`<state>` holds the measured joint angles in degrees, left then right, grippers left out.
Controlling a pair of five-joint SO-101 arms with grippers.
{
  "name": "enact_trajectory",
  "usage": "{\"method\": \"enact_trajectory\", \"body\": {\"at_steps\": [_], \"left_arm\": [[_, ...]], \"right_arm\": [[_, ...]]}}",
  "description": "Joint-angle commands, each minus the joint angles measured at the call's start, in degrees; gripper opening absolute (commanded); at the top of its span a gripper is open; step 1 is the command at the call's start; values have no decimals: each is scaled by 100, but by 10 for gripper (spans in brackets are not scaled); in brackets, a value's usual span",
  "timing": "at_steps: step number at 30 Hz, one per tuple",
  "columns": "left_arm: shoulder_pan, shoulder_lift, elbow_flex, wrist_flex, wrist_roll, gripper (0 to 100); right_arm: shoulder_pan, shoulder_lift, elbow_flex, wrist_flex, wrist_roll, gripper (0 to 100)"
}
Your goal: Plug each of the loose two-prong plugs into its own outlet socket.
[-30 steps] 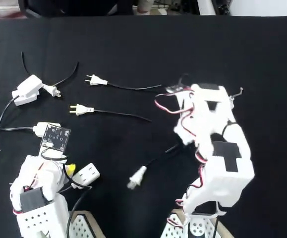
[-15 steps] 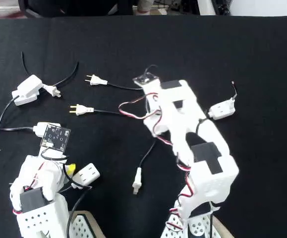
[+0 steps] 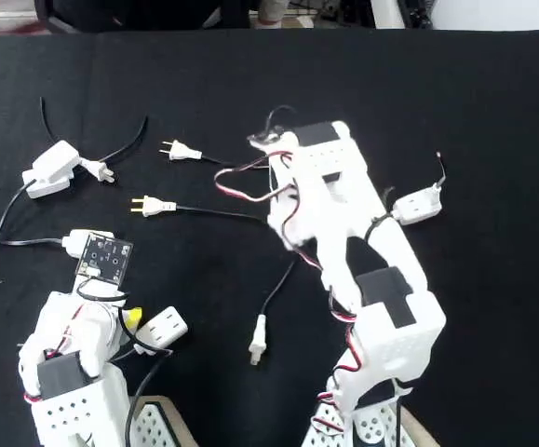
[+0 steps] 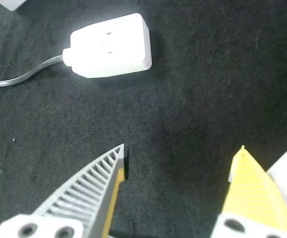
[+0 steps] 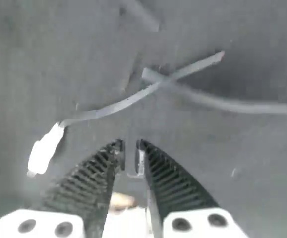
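The left gripper (image 4: 182,148) is wide open and holds nothing. Its grey ribbed finger (image 4: 91,191) and yellow finger (image 4: 250,191) are well apart over the black cloth table (image 3: 492,93). Ahead of the jaws, clear of both tips, a white two-slot outlet socket block (image 4: 108,47) lies flat, slots up, with a grey cord off one end. The left arm (image 3: 69,372) is folded low over its base at the table's 7 o'clock, with a black wrist circuit board (image 3: 106,258) face up; its print is too small to read.

The right gripper (image 5: 129,145) has its black ribbed fingers (image 5: 91,178) drawn nearly together, leaving a thin slit, with nothing seen gripped. Near it lies a white two-prong plug (image 5: 45,151); its thin cord (image 5: 108,106) crosses a second cord (image 5: 222,104). In the high view that plug sits at 6 o'clock, between the arms. The right arm (image 3: 381,279) stretches from 5 o'clock toward table centre, leaning to 11 o'clock.

Two brass-pronged plugs on black cords lie loose, the upper plug (image 3: 181,151) and the lower plug (image 3: 153,207), around 10 o'clock. A left socket block (image 3: 50,169) sits at 9 o'clock with a small white plug (image 3: 100,170) just beside it. A right socket block (image 3: 416,205) is at 3 o'clock.
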<state>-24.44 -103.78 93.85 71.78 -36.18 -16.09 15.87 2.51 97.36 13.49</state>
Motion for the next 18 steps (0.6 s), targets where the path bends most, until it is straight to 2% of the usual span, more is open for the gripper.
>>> {"method": "enact_trajectory", "body": {"at_steps": [1, 6, 10, 13, 18], "left_arm": [[48, -44, -40, 0, -26, 332], [40, -44, -40, 0, -26, 332], [40, -44, -40, 0, -26, 332], [48, -44, -40, 0, -26, 332], [48, -44, -40, 0, -26, 332]], "right_arm": [[-299, -31, -31, 264, -360, 57], [-809, -31, 593, -536, -1521, 77], [-1020, -31, 1138, -1213, -2365, 224], [-1002, -31, 1429, -1512, -2690, 296], [-853, -31, 1912, -2435, -3024, 296]]}}
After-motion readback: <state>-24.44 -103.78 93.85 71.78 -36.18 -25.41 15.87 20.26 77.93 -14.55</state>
